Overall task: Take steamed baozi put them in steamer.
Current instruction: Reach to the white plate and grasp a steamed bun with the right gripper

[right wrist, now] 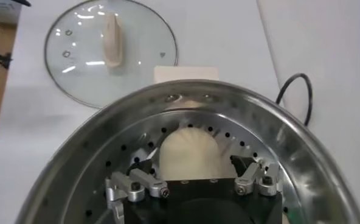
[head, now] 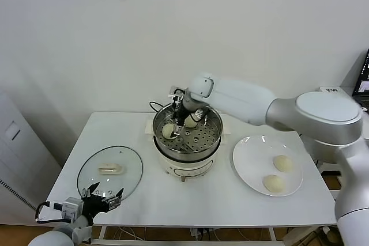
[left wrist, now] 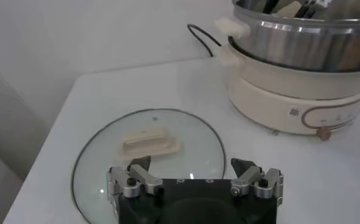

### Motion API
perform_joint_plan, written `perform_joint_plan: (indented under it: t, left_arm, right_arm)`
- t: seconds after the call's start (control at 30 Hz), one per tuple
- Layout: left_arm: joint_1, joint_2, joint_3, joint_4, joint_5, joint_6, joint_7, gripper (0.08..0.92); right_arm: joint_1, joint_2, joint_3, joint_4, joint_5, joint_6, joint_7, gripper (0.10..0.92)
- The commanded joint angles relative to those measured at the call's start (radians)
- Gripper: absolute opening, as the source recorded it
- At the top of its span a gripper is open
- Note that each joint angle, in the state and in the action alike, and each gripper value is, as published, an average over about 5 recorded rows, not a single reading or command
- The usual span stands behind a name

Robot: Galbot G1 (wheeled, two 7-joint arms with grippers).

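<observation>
The steamer (head: pixel 187 142), a steel pot on a cream base, stands mid-table; it also shows in the left wrist view (left wrist: pixel 301 42). Two baozi lie on its perforated tray (right wrist: pixel 125 152): one on the left (head: pixel 168 131) and one farther back (head: pixel 191 122). My right gripper (head: pixel 183 125) reaches down into the pot. In the right wrist view it (right wrist: pixel 193 164) is open, with a baozi (right wrist: pixel 189 146) on the tray between its spread fingers. Two more baozi (head: pixel 282 163) (head: pixel 274 183) lie on the white plate (head: pixel 248 159). My left gripper (head: pixel 104 194) (left wrist: pixel 195 170) is open and empty at the front left.
The glass lid (head: pixel 109 171) with its cream handle lies flat left of the steamer, just ahead of the left gripper; it also shows in the left wrist view (left wrist: pixel 149 143) and the right wrist view (right wrist: pixel 110 49). A black cord (head: pixel 154 106) runs behind the steamer.
</observation>
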Motion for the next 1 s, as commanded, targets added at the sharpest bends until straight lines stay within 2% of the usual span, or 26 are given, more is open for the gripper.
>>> perform_joint_plan:
  t: [0.03, 0.27, 0.5, 1.0]
  left_arm:
    - [0.010, 0.000, -0.009, -0.004, 0.001, -0.003, 0.001, 0.823]
    - [0.018, -0.002, -0.017, -0.013, 0.001, -0.002, 0.000, 0.823]
    - [0.029, -0.011, -0.022, -0.024, 0.006, -0.002, 0.000, 0.823]
    - [0.028, -0.023, -0.016, -0.027, 0.021, 0.005, -0.002, 0.823]
  right_arm:
    - [0.251, -0.316, -0.123, 0.237, 0.014, 0.030, -0.128, 0.822]
    - [0.313, -0.522, -0.206, 0.328, -0.149, 0.101, -0.229, 0.823]
    - [0.250, -0.699, -0.210, 0.360, -0.290, 0.159, -0.290, 0.823]
    - [-0.079, -0.764, -0.004, 0.300, -0.504, 0.266, -0.333, 0.823]
